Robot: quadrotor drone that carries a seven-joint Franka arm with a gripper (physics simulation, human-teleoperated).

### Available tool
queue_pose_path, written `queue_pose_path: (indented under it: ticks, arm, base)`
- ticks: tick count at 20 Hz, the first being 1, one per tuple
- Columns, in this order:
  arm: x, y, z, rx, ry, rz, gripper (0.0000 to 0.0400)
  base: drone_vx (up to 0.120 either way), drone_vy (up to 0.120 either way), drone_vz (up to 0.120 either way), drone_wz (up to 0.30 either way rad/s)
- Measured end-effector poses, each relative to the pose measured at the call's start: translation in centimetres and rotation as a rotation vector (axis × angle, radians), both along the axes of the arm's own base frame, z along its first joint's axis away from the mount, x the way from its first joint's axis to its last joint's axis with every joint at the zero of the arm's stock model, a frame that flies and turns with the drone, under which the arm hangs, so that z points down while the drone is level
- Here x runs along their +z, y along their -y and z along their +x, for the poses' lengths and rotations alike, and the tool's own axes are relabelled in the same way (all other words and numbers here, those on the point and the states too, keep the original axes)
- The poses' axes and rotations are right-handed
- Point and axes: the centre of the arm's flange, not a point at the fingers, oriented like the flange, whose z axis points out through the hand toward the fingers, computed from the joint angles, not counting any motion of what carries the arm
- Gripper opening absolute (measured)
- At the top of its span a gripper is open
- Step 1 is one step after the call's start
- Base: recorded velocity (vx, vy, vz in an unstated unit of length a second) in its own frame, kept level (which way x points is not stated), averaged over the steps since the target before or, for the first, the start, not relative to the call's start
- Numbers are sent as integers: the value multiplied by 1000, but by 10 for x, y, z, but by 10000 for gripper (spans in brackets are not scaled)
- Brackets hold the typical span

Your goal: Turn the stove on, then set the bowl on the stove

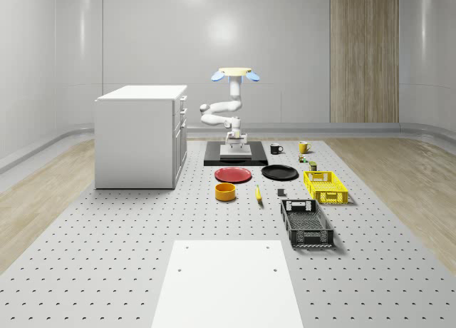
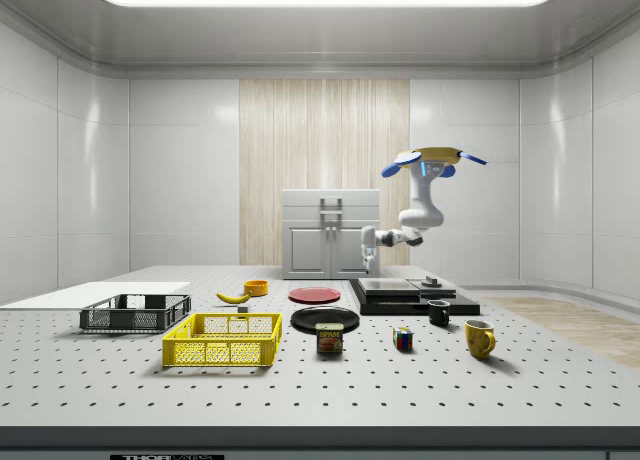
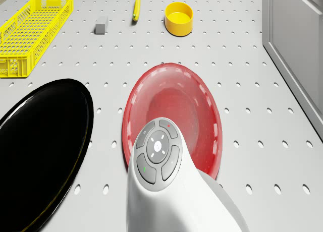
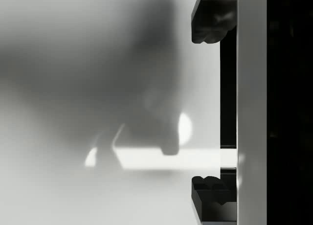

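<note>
The yellow bowl (image 1: pixel 225 192) stands on the table in front of the red plate (image 1: pixel 234 174), well away from the stove; it is also in the side view (image 2: pixel 256 287) and the drone view (image 3: pixel 178 18). The stove (image 1: pixel 235 157) is a black slab with a grey top plate (image 2: pixel 395 286) and a small dark knob (image 2: pixel 432 280). The drone (image 1: pixel 239 75) hovers over the stove's far side. Its arm bends down, so the gripper (image 1: pixel 236 139) hangs just above the grey plate. In the wrist view the fingers (image 4: pixel 210 22) stand wide apart: the gripper (image 4: pixel 210 107) is open and holds nothing.
A black plate (image 1: pixel 279 172) lies beside the red one. A banana (image 1: pixel 258 194), a yellow basket (image 1: pixel 325 186) and a black basket (image 1: pixel 306 223) are toward the whole-scene view's right. A white cabinet (image 1: pixel 139 135) stands left of the stove, two mugs (image 1: pixel 276 148) right of it.
</note>
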Motion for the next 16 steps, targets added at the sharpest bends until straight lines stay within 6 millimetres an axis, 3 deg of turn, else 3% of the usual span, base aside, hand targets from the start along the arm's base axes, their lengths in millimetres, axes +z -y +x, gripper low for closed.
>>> queue_pose_path:
  ticks: [16]
  arm:
    - [0,0,0,0,0,0,400]
  base:
    - [120,0,0,0]
